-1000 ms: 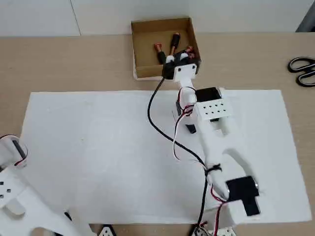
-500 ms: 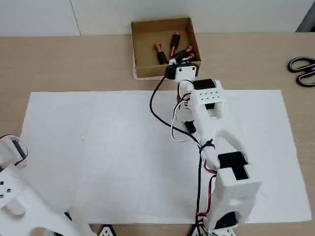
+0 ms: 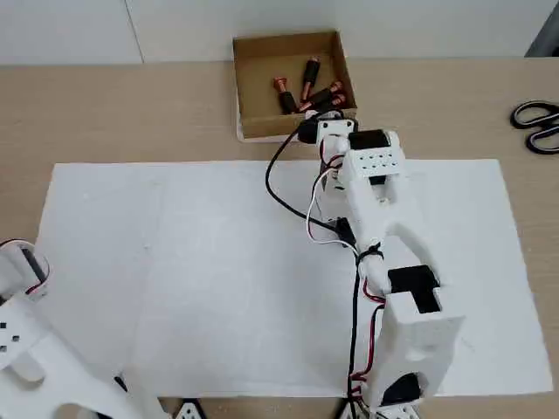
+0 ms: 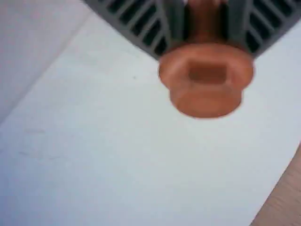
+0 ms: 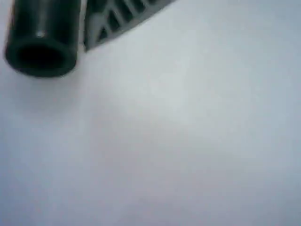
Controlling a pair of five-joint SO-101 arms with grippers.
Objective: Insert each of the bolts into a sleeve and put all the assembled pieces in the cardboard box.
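The cardboard box stands at the table's far edge and holds several orange bolts pushed into black sleeves. My right gripper hangs just in front of the box's near wall. The right wrist view shows a black sleeve end-on, its hole open, against a grey ribbed jaw of my right gripper. My left gripper is shut on an orange bolt, head outward, above the white paper. The left arm sits at the near left corner.
A large white paper sheet covers the middle of the table. Black scissors lie at the far right. A black cable loops from the right arm over the paper.
The right arm has drawn back out of the box toward the paper and folded up. One more assembled piece lies in the box. The left arm has not moved.
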